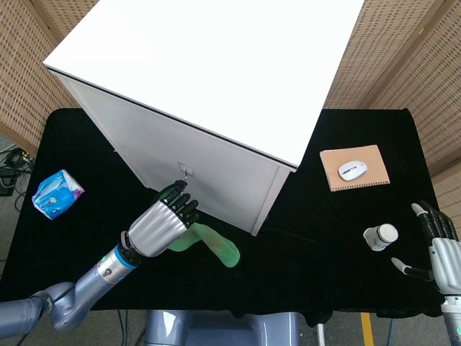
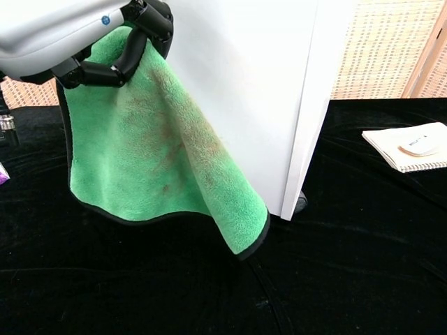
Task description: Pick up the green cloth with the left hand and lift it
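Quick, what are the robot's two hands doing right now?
Left hand: holding the green cloth, lifted.
Right hand: open, holding nothing.

From my station the green cloth (image 2: pixel 160 160) reads as thick, fuzzy fleece with a dark stitched edge and a brownish stain down its middle, gripped by my left hand (image 1: pixel 164 223), whose back is smooth silver-grey shell with matt black fingers (image 2: pixel 112 70). The table (image 1: pixel 302 267) wears a matt black, velvety cover, and the cabinet (image 1: pixel 216 86) on it is smooth, flat white panel. Off to the side I see a tissue pack (image 1: pixel 57 193) in glossy blue-and-white plastic wrap, a notebook (image 1: pixel 354 167) with a dull brown paper cover, and a smooth white plastic mouse (image 1: pixel 352 169).
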### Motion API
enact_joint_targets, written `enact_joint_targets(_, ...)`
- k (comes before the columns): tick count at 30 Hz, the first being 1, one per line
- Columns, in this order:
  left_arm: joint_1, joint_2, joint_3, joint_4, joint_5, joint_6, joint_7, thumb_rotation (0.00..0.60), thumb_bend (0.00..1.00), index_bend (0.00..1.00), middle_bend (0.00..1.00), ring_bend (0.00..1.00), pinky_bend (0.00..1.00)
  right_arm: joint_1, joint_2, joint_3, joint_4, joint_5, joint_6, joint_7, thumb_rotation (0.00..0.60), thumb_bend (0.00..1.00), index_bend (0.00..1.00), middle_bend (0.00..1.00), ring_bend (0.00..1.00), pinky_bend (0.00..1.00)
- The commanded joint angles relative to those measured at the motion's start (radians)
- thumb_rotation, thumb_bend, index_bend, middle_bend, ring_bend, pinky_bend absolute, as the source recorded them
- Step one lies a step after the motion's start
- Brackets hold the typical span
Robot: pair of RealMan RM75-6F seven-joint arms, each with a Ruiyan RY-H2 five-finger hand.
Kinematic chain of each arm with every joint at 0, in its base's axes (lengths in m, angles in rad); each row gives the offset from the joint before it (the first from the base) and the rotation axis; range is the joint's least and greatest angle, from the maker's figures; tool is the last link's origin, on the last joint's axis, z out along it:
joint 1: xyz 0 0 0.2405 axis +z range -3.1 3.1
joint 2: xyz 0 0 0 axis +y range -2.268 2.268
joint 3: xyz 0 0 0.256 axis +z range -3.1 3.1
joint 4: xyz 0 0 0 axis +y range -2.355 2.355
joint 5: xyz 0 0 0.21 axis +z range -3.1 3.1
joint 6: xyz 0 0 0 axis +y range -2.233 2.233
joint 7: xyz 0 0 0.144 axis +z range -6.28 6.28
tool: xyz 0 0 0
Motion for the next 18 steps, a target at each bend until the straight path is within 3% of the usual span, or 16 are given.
enact_joint_targets(1,-0.004,0.000,-0.010,-0.010,-0.015,-0.013,0.002,0.600,0.70,0.72,0.48,0.40,0.30,0.001,0.000,0.000,0.000,0.001,-0.002,0.000,0.600,0.08,0.00,0.00,0.00,0.00)
enact_joint_targets(13,-0.011,-0.006,-0.020,-0.025,-0.071,-0.067,0.021,0.600,0.65,0.70,0.47,0.40,0.30,0.000,0.002,0.000,0.000,0.000,-0.001,0.005,0.600,0.08,0.00,0.00,0.00,0.00)
enact_joint_targets(18,0.013,-0.021,0.017,0.013,-0.059,-0.053,0.019,0.600,0.50,0.65,0.44,0.38,0.29,0.000,0.002,0.000,0.001,-0.002,0.000,0.007,0.600,0.08,0.00,0.00,0.00,0.00)
